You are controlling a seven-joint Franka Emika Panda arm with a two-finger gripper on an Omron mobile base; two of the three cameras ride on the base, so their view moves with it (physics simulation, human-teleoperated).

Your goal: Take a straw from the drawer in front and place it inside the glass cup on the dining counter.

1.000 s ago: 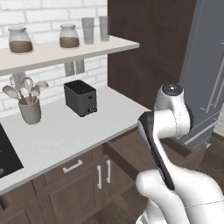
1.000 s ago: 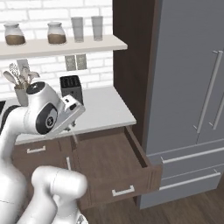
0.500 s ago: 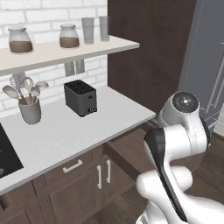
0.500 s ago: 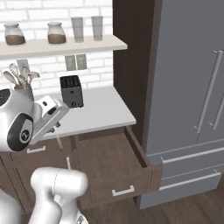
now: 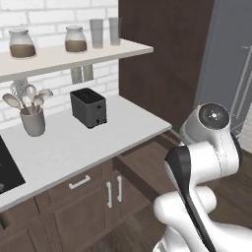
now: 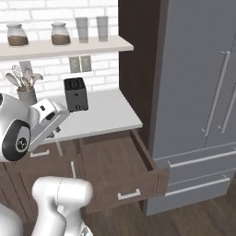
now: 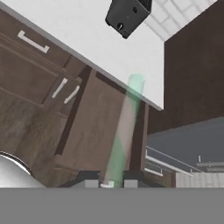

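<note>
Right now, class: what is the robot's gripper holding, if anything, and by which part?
The gripper is shut on the straw, pinched at its near end between the fingertips; the rest reaches out over the open drawer.

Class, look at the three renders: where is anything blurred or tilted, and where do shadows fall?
Hand view: the straw smears into a pale greenish streak; the scene is rolled, toaster at top. Right base view: the open drawer is shaded under the worktop. Left base view: sharp, evenly lit.

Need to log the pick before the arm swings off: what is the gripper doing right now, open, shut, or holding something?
Gripper: shut on the straw, which runs up from between the fingertips over the open drawer.
</note>
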